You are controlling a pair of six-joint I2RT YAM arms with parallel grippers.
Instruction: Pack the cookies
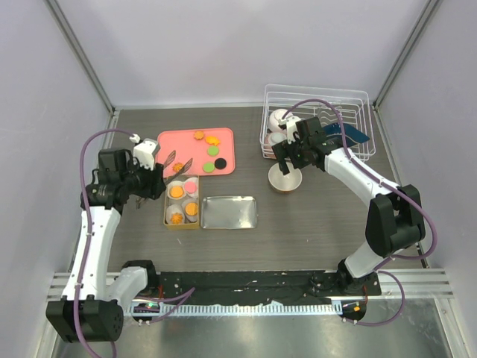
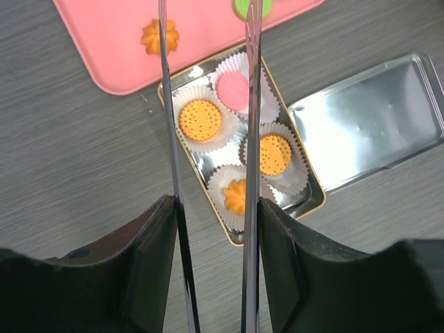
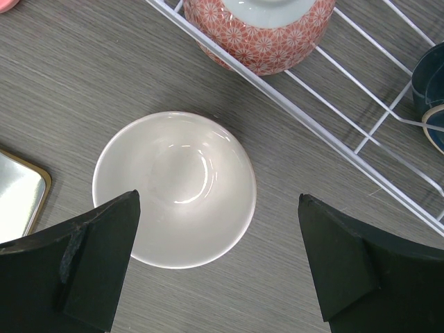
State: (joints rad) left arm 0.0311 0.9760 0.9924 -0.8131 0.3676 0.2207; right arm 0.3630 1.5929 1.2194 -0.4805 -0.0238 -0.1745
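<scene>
Loose cookies [image 1: 212,140] lie on the tray [image 1: 182,143] at the back left. Just before it sits the tin [image 1: 182,225], with four more cookies in paper cups [image 2: 208,146] inside it, and the lid [image 1: 229,212] lies just to its right. Farther right stands a bowl [image 1: 285,180], with the rack [image 1: 350,97] behind it.

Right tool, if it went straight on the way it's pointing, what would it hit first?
Most likely the empty white bowl. The right tool points down at it, open, and the bowl sits roughly between its fingers. How far above it the tool hangs is unclear.
</scene>
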